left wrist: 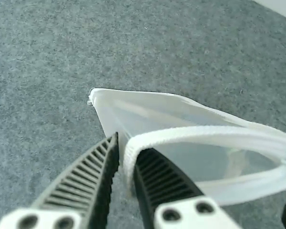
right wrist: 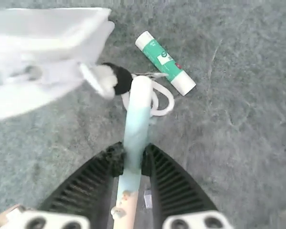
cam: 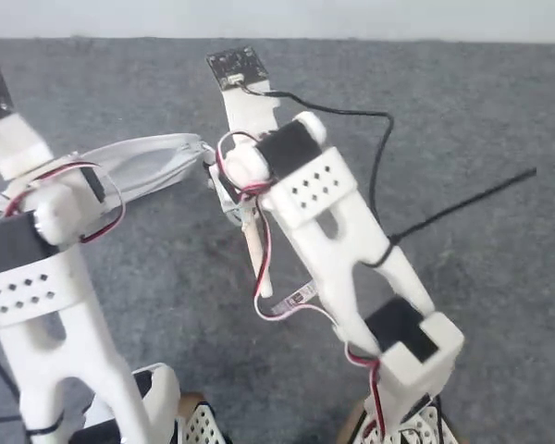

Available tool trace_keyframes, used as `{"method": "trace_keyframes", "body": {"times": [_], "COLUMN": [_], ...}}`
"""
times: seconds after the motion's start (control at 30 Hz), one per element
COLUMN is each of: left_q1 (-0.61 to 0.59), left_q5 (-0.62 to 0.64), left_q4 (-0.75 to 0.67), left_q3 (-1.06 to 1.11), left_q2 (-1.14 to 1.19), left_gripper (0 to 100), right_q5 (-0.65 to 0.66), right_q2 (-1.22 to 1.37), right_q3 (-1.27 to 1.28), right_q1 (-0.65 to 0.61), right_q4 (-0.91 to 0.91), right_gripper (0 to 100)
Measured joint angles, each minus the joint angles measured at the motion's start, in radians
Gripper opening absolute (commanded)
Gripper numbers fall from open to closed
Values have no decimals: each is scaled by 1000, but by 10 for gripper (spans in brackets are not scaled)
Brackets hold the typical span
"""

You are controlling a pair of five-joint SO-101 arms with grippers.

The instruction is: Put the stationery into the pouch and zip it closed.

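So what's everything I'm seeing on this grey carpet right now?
Pouch: one, translucent white, open, held above the carpet.
Pen: one, pale blue-white, tip at the pouch's mouth.
Glue stick: one, green and white, lying on the carpet near the pen's tip.
Cord loop: one, white, beside the glue stick.
Carpet: one, grey, under everything.
Left gripper: one, black fingers, shut on the pouch's rim.
Right gripper: one, black fingers, shut on the pen.

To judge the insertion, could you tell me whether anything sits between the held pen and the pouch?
Yes: a small black-and-white piece at the corner of the pouch sits right at the tip of the pen in the right gripper. The left gripper holds the pouch rim.
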Motion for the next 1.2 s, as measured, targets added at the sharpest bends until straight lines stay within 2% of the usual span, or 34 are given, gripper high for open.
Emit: {"method": "trace_keyframes", "body": {"times": [0.33, 0.57, 0.8, 1.0, 1.2], "left_q1": [-2, 26, 104, 103, 103], "left_q5": [0, 0, 0, 0, 0], "left_q4": [0, 0, 0, 0, 0], "left_q3": [0, 0, 0, 0, 0], "left_q2": [0, 0, 0, 0, 0], "left_gripper": [11, 11, 11, 11, 11], "right_q5": [-14, -14, -14, 11, 15], "right_q2": [-269, -514, -841, -1060, -1195], "right_q3": [15, 201, 555, 881, 1091], "right_q1": [0, 0, 0, 0, 0], "right_q4": [54, -18, -307, -614, -859], "right_gripper": [6, 6, 6, 6, 6]}}
